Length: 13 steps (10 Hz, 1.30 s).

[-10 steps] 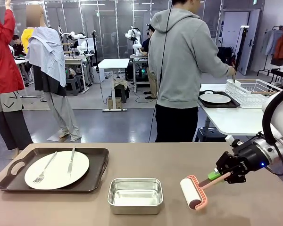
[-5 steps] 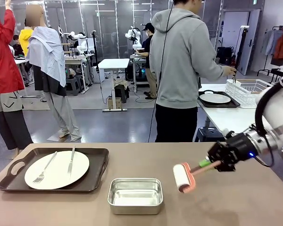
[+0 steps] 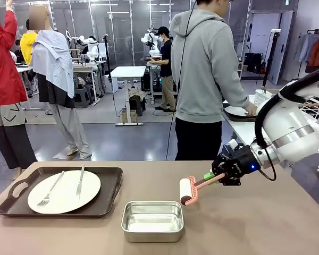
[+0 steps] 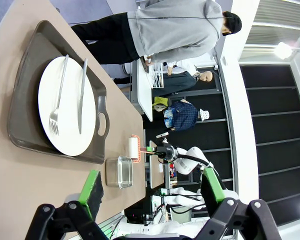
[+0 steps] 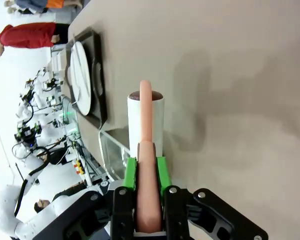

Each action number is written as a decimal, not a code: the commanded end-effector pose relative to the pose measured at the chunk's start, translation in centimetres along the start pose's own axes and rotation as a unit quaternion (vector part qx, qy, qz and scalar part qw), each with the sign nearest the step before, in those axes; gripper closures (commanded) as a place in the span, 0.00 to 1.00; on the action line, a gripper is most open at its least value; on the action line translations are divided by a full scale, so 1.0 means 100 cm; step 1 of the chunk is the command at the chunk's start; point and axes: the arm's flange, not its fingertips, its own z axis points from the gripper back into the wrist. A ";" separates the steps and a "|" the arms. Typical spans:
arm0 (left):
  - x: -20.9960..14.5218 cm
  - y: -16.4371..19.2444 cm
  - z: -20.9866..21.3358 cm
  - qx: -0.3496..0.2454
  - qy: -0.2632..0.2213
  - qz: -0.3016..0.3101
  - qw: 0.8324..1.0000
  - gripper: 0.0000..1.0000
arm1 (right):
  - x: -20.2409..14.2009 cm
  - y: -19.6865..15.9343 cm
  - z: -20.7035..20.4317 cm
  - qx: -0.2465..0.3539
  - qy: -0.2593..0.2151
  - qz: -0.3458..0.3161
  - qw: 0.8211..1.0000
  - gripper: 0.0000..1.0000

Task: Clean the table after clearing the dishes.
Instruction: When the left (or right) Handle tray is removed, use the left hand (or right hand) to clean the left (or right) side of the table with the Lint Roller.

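The table (image 3: 276, 228) has a bare, matte taupe-brown top.

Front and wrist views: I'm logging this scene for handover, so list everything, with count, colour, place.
table: one, taupe-brown, foreground.
tray: one, dark brown, table's left end.
plate: one, white, on the tray.
fork: one, metal, on the plate.
knife: one, metal, beside the fork.
pan: one, shiny steel, table's middle.
lint roller: one, white and pink, beside the pan.
people: several, one in a grey hoodie, beyond the table.
left gripper: open, green pads.
right gripper: shut on the lint roller.
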 end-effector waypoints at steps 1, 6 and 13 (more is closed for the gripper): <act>0.000 0.000 0.005 -0.005 0.006 -0.008 1.000 0.00 | 0.011 0.001 -0.010 -0.015 -0.014 -0.009 1.000 0.80; 0.000 0.000 0.005 -0.005 0.006 -0.008 1.000 0.00 | 0.023 -0.053 0.005 -0.033 -0.001 -0.028 0.999 0.80; 0.000 0.000 0.005 -0.005 0.006 -0.008 1.000 0.00 | 0.020 -0.108 0.141 -0.144 -0.055 0.028 0.988 0.80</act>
